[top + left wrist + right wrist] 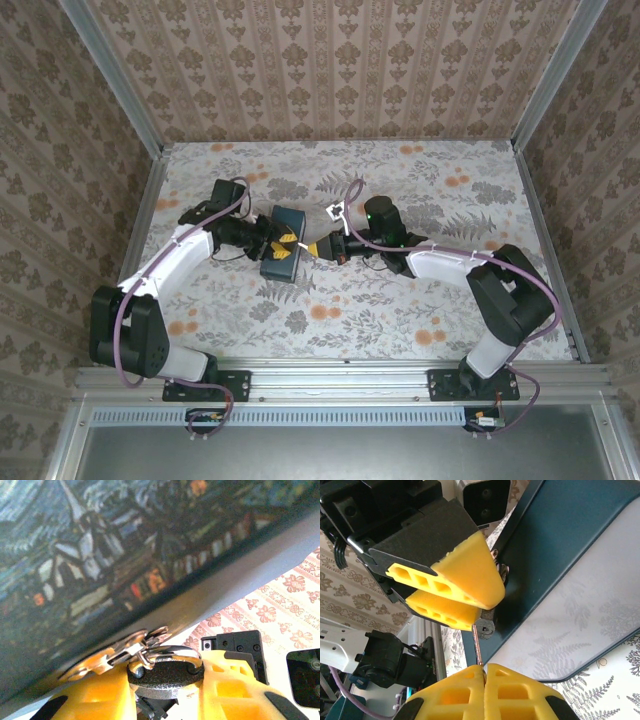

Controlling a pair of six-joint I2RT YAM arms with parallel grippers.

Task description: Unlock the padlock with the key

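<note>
Pinching the key [476, 642], the right hand [482, 667] is clenched on its shaft, tip at the padlock [167, 674].
The left hand [165, 692] grasps that padlock, hooked through zipper pulls [125, 652] of a painted case [290, 217] left of the tabletop's [420, 320] middle.

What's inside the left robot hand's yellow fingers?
A dark padlock sits clamped between the fingers of the left gripper. Its silver shackle hooks through the zipper pulls of the blue case. The fingers cover most of the lock's body.
</note>
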